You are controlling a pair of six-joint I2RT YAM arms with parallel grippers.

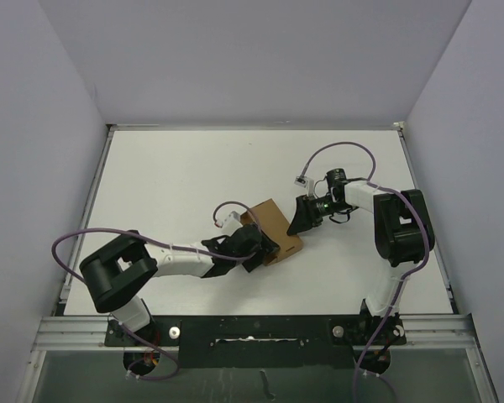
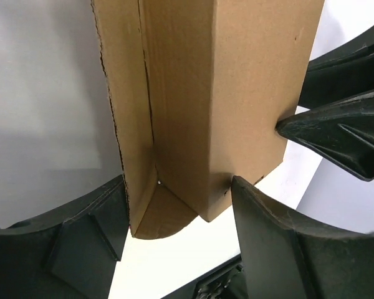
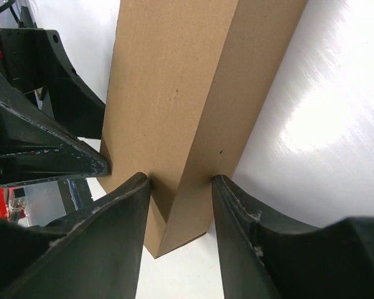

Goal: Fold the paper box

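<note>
On the table, left fingers and right fingers pinch the paper box.

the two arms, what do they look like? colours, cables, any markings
Both the left arm and the right arm have white links between bulky black joint housings. A lilac cable loops loosely off each arm and ends in a small white connector. The fingers are black tapered wedges, scuffed pale along the edges. A green light glows near the right wrist. No printed markings are visible.
</note>
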